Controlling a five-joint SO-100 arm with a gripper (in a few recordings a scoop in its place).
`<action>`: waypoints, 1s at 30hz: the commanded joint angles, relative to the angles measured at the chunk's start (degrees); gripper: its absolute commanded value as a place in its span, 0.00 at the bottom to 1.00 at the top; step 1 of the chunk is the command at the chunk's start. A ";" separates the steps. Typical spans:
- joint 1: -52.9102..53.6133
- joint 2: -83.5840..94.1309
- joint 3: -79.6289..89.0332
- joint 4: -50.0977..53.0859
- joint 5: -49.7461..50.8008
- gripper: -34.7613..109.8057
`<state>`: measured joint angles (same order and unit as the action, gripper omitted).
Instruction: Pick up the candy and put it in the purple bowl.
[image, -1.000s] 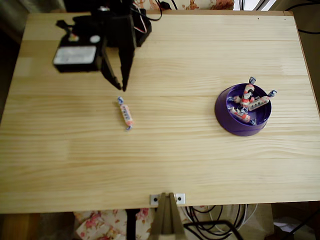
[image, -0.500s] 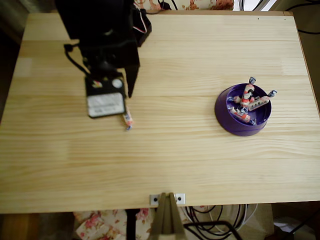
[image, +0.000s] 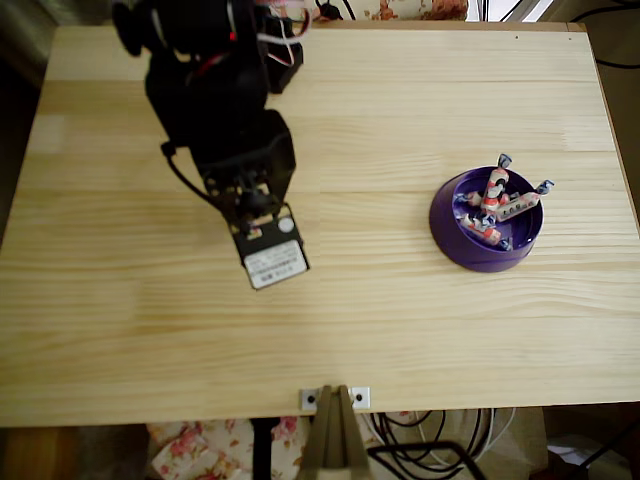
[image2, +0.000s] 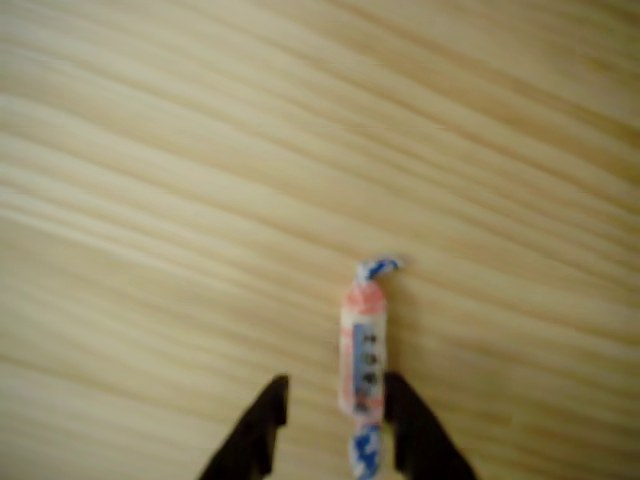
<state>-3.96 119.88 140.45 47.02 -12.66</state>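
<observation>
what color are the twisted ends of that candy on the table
Blue and white, clearest in the wrist view on the candy.

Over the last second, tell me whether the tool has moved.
Yes. In the overhead view the tool and arm have swung toward the table's near edge, coming down over the spot where the candy lay.

1. Your overhead view is evenly lit and fairly sharp, the table (image: 420, 90) pale and slightly washed out.
2. Your wrist view is soft: wood grain ahead of the gripper (image2: 335, 425) smears, and the candy (image2: 364, 360) beside its fingertips is blurred.
</observation>
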 joint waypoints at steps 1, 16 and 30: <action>0.53 -3.08 -7.29 -1.85 -2.37 0.35; 1.14 -6.77 -5.98 -2.72 -3.25 0.34; 1.76 -9.23 -4.31 -4.75 -3.16 0.28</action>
<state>-2.20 109.78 136.67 42.89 -15.12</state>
